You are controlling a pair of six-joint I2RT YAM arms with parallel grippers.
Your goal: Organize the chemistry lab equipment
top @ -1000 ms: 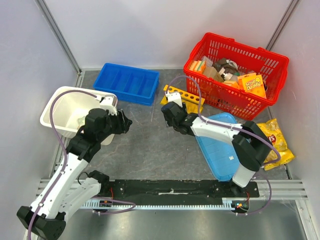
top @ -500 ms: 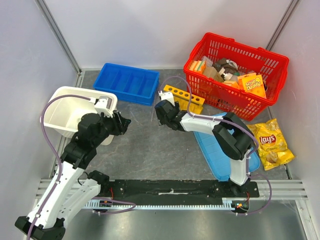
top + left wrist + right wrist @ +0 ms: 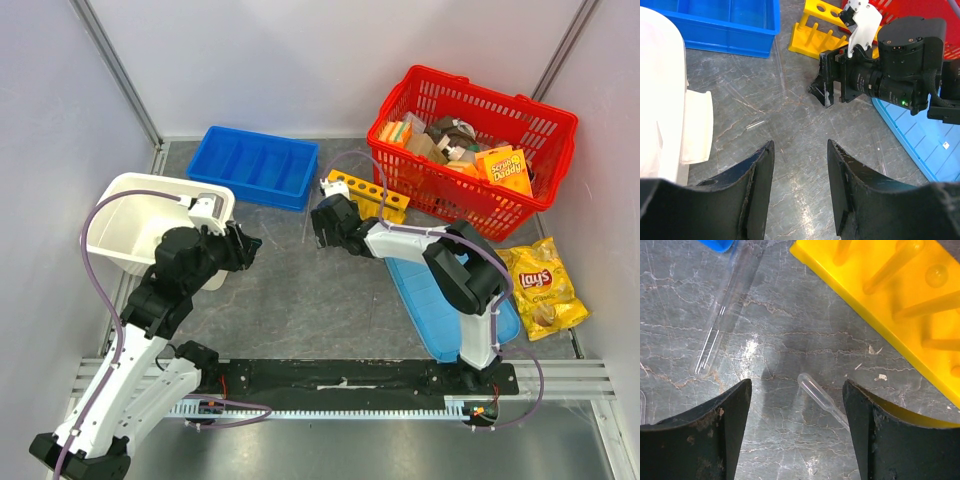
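Note:
The yellow test-tube rack [image 3: 366, 196] lies on the table beside the red basket; it also shows in the right wrist view [image 3: 900, 295] and the left wrist view [image 3: 812, 37]. My right gripper [image 3: 322, 222] is open and low over the table just left of the rack. Between its fingers [image 3: 797, 387] lies a thin clear pipette [image 3: 822, 397], untouched. A clear test tube [image 3: 730, 310] lies to the left of it. My left gripper [image 3: 245, 245] is open and empty [image 3: 800, 145], facing the right gripper. The small bag and the rubber band are not in view.
A white bin [image 3: 118, 196] sits at the left under my left arm. A blue compartment tray [image 3: 255, 165] is at the back. A blue lid [image 3: 440, 290] lies under my right arm. The red basket [image 3: 470, 190] and a yellow chip bag [image 3: 540, 285] are at the right.
My right gripper has moved left, away from the rack, and its elbow has swung in. My left arm shifted slightly and then stayed still.

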